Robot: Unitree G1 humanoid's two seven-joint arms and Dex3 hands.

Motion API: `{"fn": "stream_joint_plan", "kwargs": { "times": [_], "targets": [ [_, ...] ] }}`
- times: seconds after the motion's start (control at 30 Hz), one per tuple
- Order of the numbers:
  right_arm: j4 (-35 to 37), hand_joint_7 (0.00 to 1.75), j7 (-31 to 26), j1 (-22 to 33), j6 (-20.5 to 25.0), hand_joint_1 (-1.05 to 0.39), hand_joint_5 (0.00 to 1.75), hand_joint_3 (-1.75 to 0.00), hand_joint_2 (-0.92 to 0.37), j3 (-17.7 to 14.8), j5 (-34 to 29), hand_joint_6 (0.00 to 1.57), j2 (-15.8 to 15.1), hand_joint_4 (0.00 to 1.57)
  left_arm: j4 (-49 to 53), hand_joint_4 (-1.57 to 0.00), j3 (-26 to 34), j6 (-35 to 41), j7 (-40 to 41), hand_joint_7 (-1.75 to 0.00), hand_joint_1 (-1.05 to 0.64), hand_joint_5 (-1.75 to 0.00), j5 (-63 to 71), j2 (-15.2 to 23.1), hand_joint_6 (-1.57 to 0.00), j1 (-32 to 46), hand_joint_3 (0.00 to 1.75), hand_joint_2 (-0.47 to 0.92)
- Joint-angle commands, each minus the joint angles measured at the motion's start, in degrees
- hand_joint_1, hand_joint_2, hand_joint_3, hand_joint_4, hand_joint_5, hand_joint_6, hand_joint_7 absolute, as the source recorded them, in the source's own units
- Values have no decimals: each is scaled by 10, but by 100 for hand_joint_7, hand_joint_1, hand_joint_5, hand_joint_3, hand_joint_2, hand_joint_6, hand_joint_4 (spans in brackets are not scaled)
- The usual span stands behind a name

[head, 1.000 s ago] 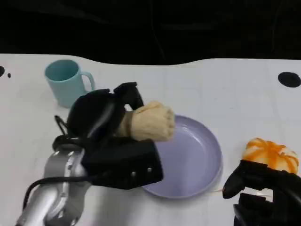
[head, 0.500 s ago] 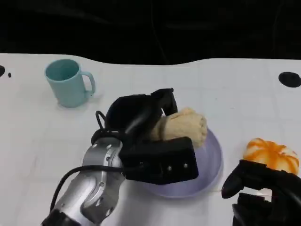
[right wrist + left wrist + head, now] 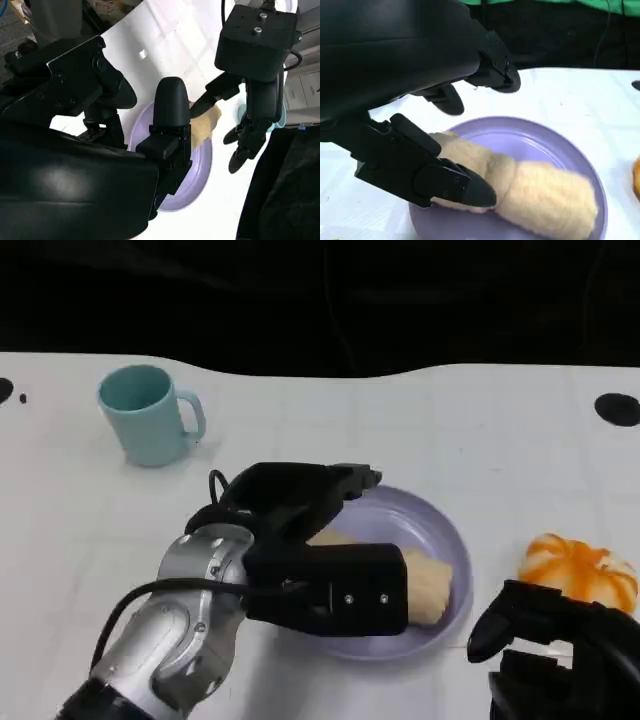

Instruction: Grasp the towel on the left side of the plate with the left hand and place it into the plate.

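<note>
The rolled beige towel (image 3: 430,585) (image 3: 545,195) (image 3: 209,121) lies on its side inside the lavender plate (image 3: 420,520) (image 3: 530,135) (image 3: 197,167). My left hand (image 3: 290,505) (image 3: 420,100) (image 3: 245,135) hangs over the plate's left half and covers the towel's left end. Its upper fingers (image 3: 495,75) are lifted clear of the towel and spread apart, while the thumb (image 3: 450,185) lies against the towel's near side. My right hand (image 3: 560,650) (image 3: 100,100) hovers over the table's near right edge with nothing in it and its fingers loosely apart.
A teal mug (image 3: 150,415) stands at the back left. An orange and white striped round object (image 3: 580,570) sits right of the plate, just beyond my right hand. A black round mark (image 3: 615,408) is on the table at the far right.
My left hand carried the towel rightward from beside the plate and lowered it. The towel now lies in the plate and the fingers have spread off it.
</note>
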Motion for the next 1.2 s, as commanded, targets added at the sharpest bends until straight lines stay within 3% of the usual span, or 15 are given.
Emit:
{"fn": "stream_joint_plan", "kwargs": {
  "times": [0.03, 0.3, 0.7, 0.87, 1.07, 1.17, 1.2],
  "targets": [
    [1, 154, 2, 0, -13, 3, 175, -123, -54, -3, -3, 61, -5, 67, -13, -14, -3, 6, -22, 0, -83, -28, 8, 14, -17, -10, 19, 92],
    [0, 154, -1, 0, -7, 2, 175, -123, -54, -4, -2, 61, -4, 66, -45, -11, 13, -3, -32, -1, -90, -27, -7, 34, -15, 0, 19, 92],
    [-3, 154, -1, 0, -8, 3, 175, -123, -55, -3, -3, 60, -8, 66, -163, -19, 82, -13, -79, -4, -79, -37, -76, 91, -23, 47, 23, 92],
    [-4, 154, -2, -1, -6, 2, 175, -123, -54, -1, -3, 60, -10, 66, -221, -32, 138, -33, -75, -7, -71, -45, -129, 117, -31, 94, 24, 92],
    [-1, 154, 0, -2, -7, 4, 175, -123, -55, -4, 3, 59, -7, 65, -257, -45, 215, -42, -74, -8, -65, -48, -225, 121, -39, 158, 26, 92],
    [2, 154, 3, -2, -11, 4, 175, -123, -55, -5, 4, 59, -7, 66, -272, -52, 249, -59, -66, -10, -58, -47, -263, 124, -48, 193, 24, 92],
    [3, 154, 3, -3, -10, 3, 175, -122, -55, -5, 3, 59, -7, 66, -275, -59, 261, -68, -63, -11, -49, -46, -278, 122, -56, 205, 22, 92]
  ]
}}
